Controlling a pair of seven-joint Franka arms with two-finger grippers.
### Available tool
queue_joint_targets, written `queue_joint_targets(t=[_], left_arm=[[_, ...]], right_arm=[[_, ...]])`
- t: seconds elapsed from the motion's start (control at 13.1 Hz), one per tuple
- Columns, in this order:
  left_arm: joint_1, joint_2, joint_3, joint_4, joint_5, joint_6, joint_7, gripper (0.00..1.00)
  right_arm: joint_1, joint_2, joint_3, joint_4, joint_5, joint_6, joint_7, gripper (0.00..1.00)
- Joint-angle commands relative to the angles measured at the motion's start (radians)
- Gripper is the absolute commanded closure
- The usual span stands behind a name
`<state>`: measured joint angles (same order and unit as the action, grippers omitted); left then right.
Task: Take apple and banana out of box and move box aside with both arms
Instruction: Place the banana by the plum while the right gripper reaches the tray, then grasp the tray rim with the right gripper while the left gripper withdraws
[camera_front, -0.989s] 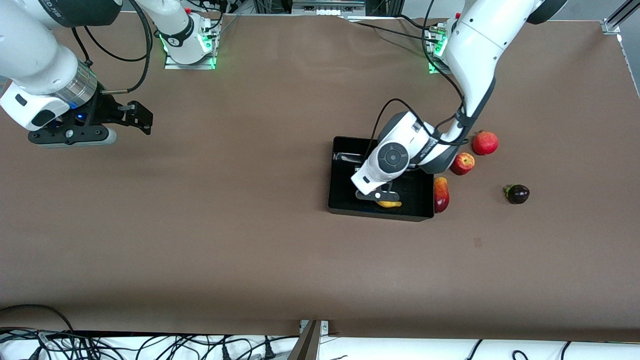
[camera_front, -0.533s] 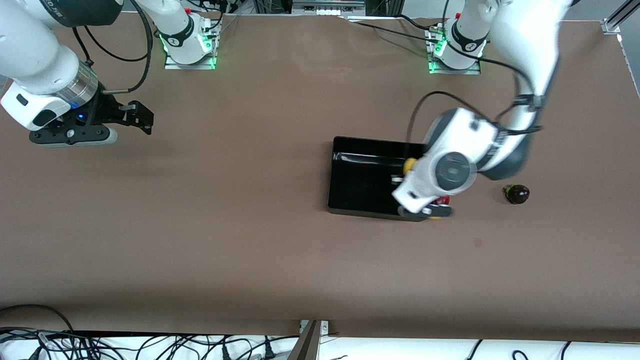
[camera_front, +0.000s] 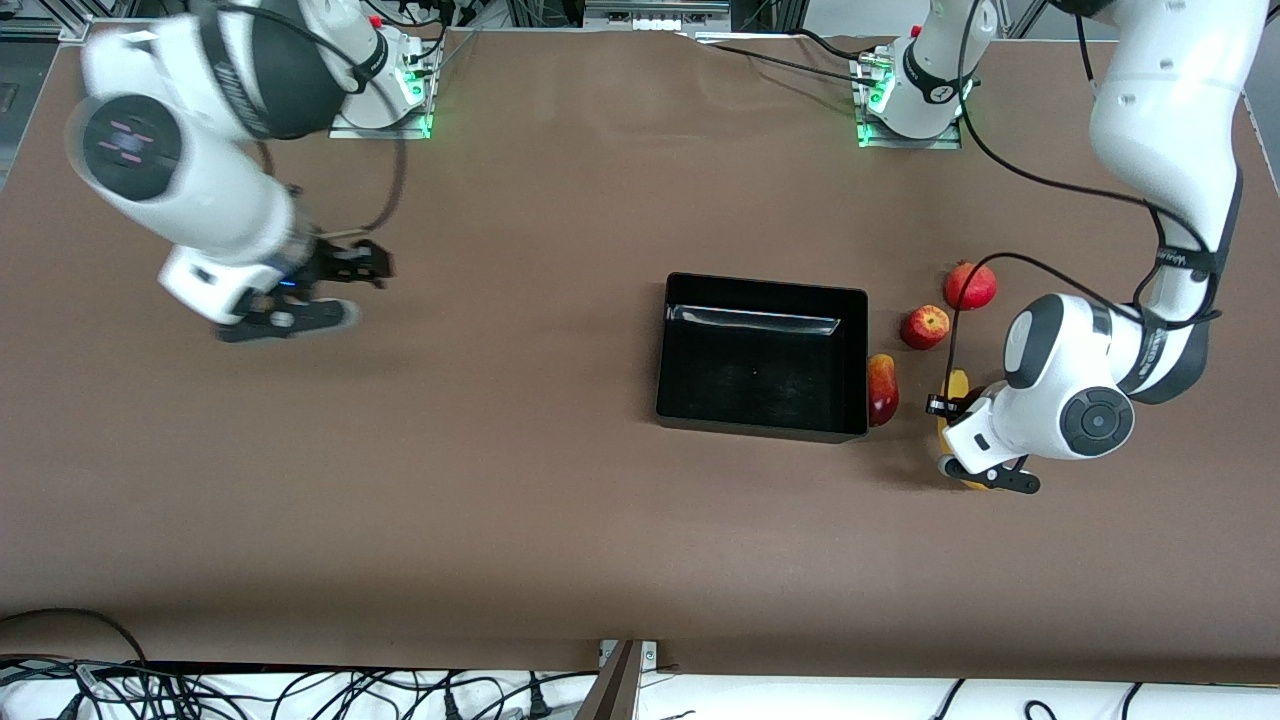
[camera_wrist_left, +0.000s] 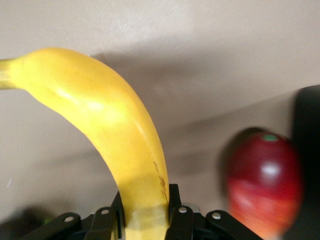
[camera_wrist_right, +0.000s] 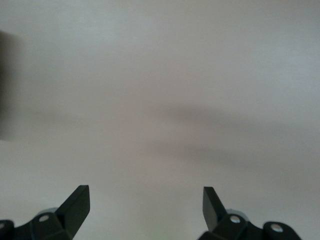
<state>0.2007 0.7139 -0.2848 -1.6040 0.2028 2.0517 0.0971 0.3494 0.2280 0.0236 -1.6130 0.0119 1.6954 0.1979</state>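
My left gripper (camera_front: 964, 442) is shut on the yellow banana (camera_front: 957, 384) and holds it low over the bare table, beside the black tray (camera_front: 680, 400) toward the left arm's end. In the left wrist view the banana (camera_wrist_left: 110, 125) sits between the two fingers (camera_wrist_left: 181, 220). The tray is empty. The small red apple with yellow patches (camera_front: 926, 326) lies on the table near the tray's corner. My right gripper (camera_front: 345, 290) is open and empty over bare table toward the right arm's end, and its fingers (camera_wrist_right: 75, 202) stand wide apart.
A red and yellow elongated fruit (camera_front: 882, 390) lies against the tray's wall and shows blurred in the left wrist view (camera_wrist_left: 262, 185). A round red fruit (camera_front: 970, 285) lies farther from the front camera than the apple.
My left gripper has carried the banana out of the tray to the table toward the left arm's end, and now hides a dark fruit. My right arm has swung toward the table's middle.
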Motion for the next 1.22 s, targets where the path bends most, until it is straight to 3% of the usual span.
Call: queue_joint_targets(t=[0.0, 0.08, 0.38, 0.61, 0.68, 0.84, 1.07, 1.14], left_arm=[[0.049, -0.028, -0.014, -0.099, 0.021, 0.117, 0.090, 0.86], [0.055, -0.024, -0.014, -0.097, 0.021, 0.119, 0.095, 0.01], [0.049, -0.108, -0.033, -0.026, 0.021, 0.050, 0.085, 0.00], [0.048, -0.152, -0.092, 0.154, 0.007, -0.213, 0.075, 0.00], [0.045, -0.162, -0.109, 0.224, 0.007, -0.326, 0.072, 0.00], [0.026, -0.217, -0.122, 0.309, 0.006, -0.573, -0.026, 0.00], [0.037, -0.359, -0.134, 0.317, 0.000, -0.698, -0.137, 0.00], [0.043, -0.396, -0.129, 0.320, -0.023, -0.720, -0.139, 0.00]], right_arm=[[0.113, 0.088, -0.001, 0.036, 0.045, 0.102, 0.243, 0.00], [0.176, 0.132, -0.001, 0.038, 0.043, 0.169, 0.347, 0.00], [0.373, 0.363, -0.004, 0.146, 0.036, 0.424, 0.777, 0.00], [0.482, 0.516, -0.039, 0.223, 0.030, 0.539, 0.897, 0.00], [0.505, 0.542, -0.047, 0.222, 0.030, 0.579, 0.919, 0.06], [0.529, 0.582, -0.062, 0.223, 0.014, 0.613, 0.930, 0.33], [0.523, 0.580, -0.079, 0.223, -0.023, 0.600, 0.881, 0.87], [0.520, 0.576, -0.082, 0.223, -0.023, 0.575, 0.846, 1.00]])
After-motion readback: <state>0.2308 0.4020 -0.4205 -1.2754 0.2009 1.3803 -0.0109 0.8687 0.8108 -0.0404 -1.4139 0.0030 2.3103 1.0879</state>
